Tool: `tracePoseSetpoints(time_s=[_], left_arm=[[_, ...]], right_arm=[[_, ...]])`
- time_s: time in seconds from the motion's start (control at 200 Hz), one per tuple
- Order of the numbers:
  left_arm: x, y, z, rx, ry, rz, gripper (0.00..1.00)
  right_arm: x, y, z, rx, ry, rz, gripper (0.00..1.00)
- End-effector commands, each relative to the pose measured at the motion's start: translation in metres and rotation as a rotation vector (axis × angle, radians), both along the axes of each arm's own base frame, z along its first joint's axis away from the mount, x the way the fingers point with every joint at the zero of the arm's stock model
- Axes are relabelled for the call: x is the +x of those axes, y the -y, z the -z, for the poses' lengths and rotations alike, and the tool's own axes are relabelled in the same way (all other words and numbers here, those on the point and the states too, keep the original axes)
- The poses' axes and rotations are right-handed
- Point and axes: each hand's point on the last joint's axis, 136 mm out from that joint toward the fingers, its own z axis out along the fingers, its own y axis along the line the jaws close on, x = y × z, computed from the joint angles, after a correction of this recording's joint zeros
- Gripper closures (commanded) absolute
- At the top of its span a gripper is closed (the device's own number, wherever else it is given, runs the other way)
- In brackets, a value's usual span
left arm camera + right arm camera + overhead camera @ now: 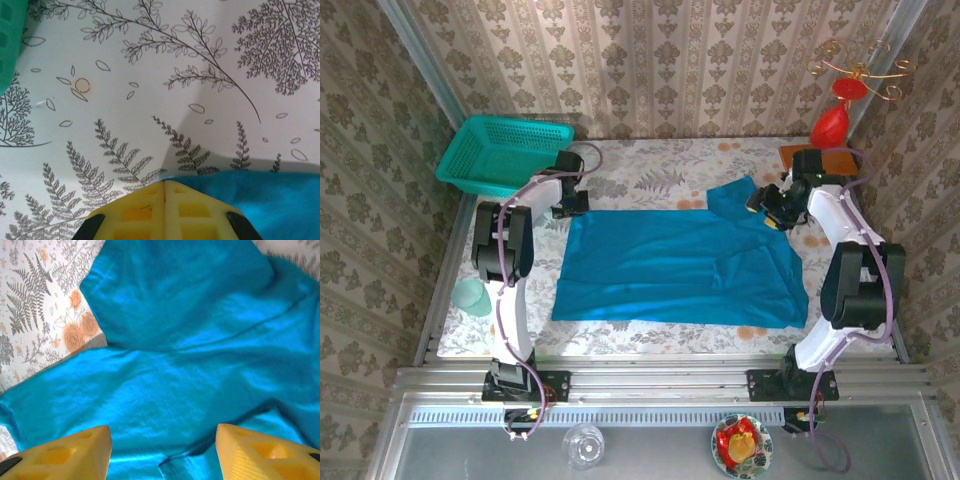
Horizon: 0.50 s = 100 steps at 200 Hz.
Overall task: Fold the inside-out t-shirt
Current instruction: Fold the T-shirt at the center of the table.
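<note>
Top external view: the left fingers (570,198) are shut at the far left corner of the t-shirt (680,265); I cannot tell whether cloth is caught between them. The shirt lies flat on the surface (650,165), spreading from just right of those fingers to beneath the right fingers (260,455), which stand wide over a bunched sleeve. It looks light, limp and likely to slip, so corners and hems seem best to pinch. A basket (505,150) crowds the left fingers' outer side; bare surface lies beyond the shirt's far hem.
</note>
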Motion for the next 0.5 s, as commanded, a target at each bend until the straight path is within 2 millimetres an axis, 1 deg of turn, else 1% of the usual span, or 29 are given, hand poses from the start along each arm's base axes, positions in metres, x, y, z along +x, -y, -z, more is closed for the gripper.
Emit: tracePoseSetpoints(time_s=[0.0, 0.19, 0.31, 0.39, 0.495], left_arm=[[-0.003, 0.003, -0.027, -0.010, 0.019, 0.030, 1.00], [0.000, -0.001, -0.036, 0.004, 0.051, 0.026, 1.00], [0.004, -0.004, -0.047, 0.009, 0.084, 0.022, 1.00], [0.006, -0.003, -0.053, 0.004, 0.104, 0.028, 1.00], [0.007, -0.002, -0.058, -0.008, 0.112, 0.035, 1.00]], right_arm=[[0.016, 0.010, 0.005, -0.094, 0.015, -0.065, 0.42], [0.057, 0.016, 0.019, -0.156, 0.030, -0.150, 0.45], [0.084, 0.021, 0.030, -0.225, 0.027, -0.195, 0.47], [0.102, 0.021, 0.034, -0.267, 0.037, -0.232, 0.50], [0.124, 0.023, 0.047, -0.348, 0.022, -0.282, 0.55]])
